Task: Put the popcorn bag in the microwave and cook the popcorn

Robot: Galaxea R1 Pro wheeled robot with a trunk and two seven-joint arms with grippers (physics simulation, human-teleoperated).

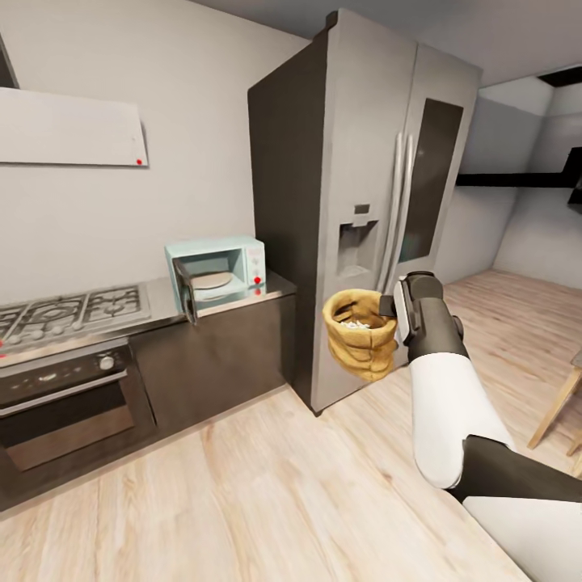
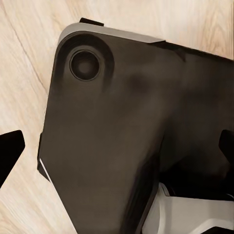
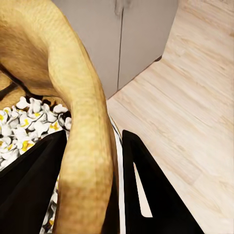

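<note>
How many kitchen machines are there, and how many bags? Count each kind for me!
Microwave: 1
Fridge: 1
Hob: 1
Oven: 1
Popcorn bag, held by the right gripper: 1
Total: 5

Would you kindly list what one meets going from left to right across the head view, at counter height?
Gas hob → microwave with its door open → fridge → popcorn bag → right gripper pinching the bag's rim.
</note>
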